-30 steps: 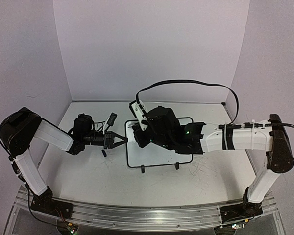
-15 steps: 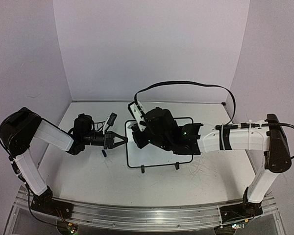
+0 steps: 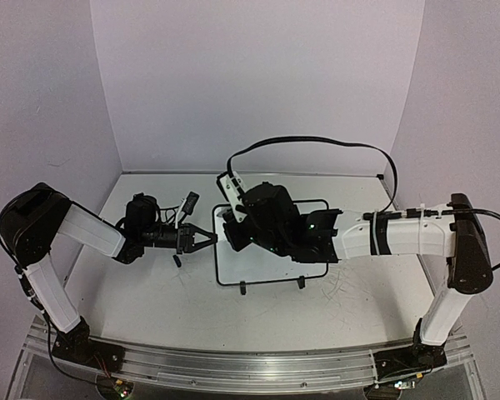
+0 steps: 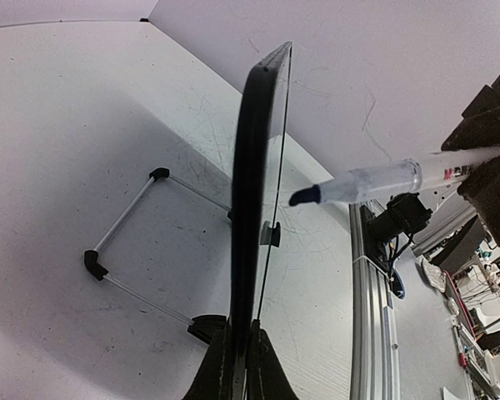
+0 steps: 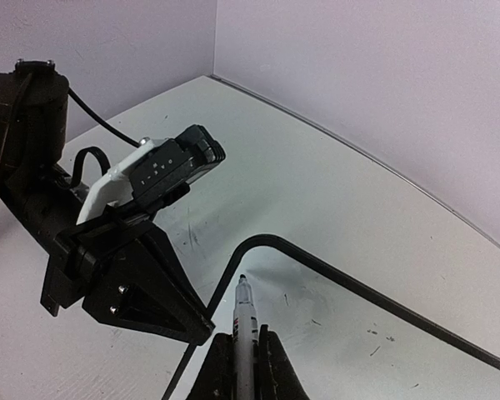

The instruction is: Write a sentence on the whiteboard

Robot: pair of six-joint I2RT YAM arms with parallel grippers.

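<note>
Whiteboard (image 3: 258, 268) stands on the tabletop (image 3: 150, 300), its left edge pinched in our closed left gripper (image 4: 233, 362). We judge it light, stiff and slippery, best held by the frame. Our right gripper (image 5: 243, 367) clamps the marker (image 5: 243, 312), tip just off the board's face.

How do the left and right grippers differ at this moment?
The left gripper is shut on the edge of the whiteboard; the right gripper is shut on a marker, whose tip is just off the surface. The left comes in from beside it; the right sits above it. Both are shut on something.
</note>
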